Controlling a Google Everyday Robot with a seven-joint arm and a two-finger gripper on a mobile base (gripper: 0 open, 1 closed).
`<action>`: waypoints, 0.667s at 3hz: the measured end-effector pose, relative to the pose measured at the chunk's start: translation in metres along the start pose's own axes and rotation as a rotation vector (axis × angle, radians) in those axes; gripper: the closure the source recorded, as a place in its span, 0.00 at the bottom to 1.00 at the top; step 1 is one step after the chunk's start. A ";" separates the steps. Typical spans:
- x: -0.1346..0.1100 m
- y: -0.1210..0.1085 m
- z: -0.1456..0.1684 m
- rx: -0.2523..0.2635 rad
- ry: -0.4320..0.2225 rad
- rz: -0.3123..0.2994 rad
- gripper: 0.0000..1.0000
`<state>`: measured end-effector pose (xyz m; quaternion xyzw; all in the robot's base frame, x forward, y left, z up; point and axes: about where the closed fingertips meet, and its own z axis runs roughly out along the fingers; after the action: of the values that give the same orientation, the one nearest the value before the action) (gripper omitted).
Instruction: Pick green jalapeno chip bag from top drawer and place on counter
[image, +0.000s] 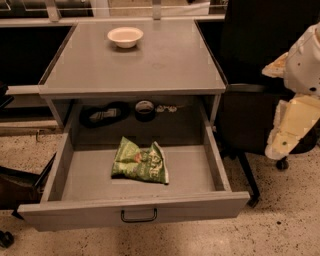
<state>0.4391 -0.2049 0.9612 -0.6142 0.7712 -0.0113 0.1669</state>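
green jalapeno chip bag (140, 162) lay crinkly in open top drawer (135, 212) | counter (165, 65) was flat, grey | gripper (289, 127) hung far right, open

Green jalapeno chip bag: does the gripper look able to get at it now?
Probably yes. The top drawer is pulled out, the green jalapeno chip bag lies uncovered on its bottom, and the gripper hangs apart at the right edge of view.
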 end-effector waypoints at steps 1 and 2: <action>-0.025 0.014 0.063 -0.099 -0.110 -0.027 0.00; -0.055 0.020 0.142 -0.152 -0.219 -0.023 0.00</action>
<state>0.4697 -0.1209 0.8359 -0.6316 0.7398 0.1125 0.2029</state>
